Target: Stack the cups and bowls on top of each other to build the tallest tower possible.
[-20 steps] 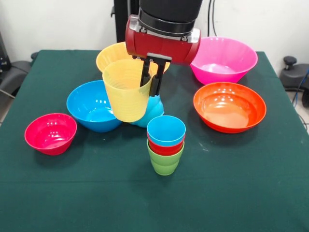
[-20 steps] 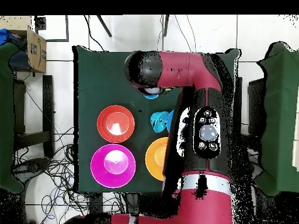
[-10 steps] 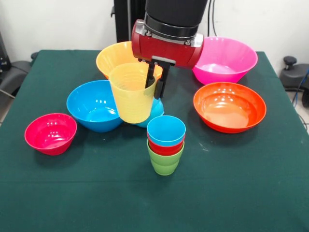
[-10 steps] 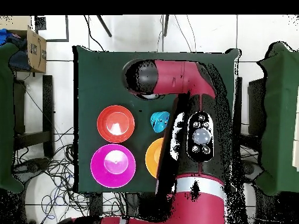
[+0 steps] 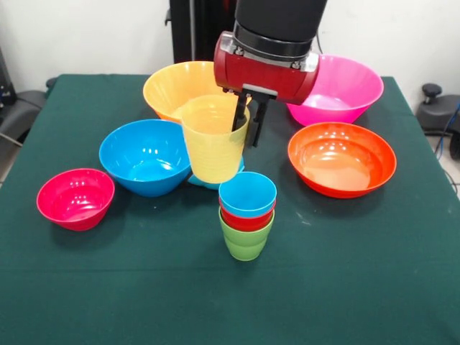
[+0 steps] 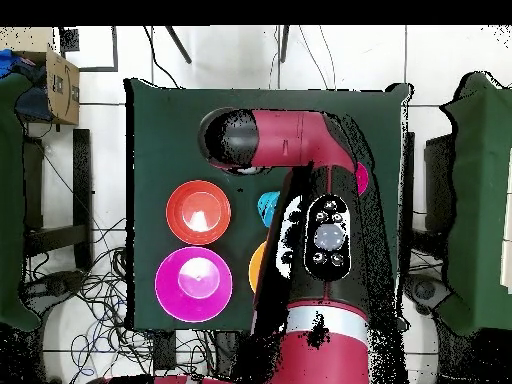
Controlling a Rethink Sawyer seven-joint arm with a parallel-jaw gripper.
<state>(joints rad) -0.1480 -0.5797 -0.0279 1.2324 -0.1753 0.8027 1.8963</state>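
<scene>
yellow cup [image 5: 213, 147] (empty) in end effector [image 5: 249, 123]

My tool [image 5: 250, 123] has black fingers under a glossy red wrist block with a black collar above it. The ribbed cup [image 5: 213, 140] it holds is translucent yellow, with fine horizontal ridges. The stack [image 5: 246, 214] reads lime green at the bottom, red in the middle, light blue on top. The big bowl [image 5: 181, 86] behind is yellow-orange; the one beside it [image 5: 343, 86] is pink, and shows magenta from overhead [image 6: 194, 284]. The wide bowl [image 5: 342, 158] is red-orange. The medium bowl [image 5: 144, 156] is blue, the small bowl [image 5: 75, 198] magenta. A sliver of light blue [image 5: 205, 182] peeks from under the yellow cup. The table [image 5: 108, 287] is dark green cloth.
</scene>
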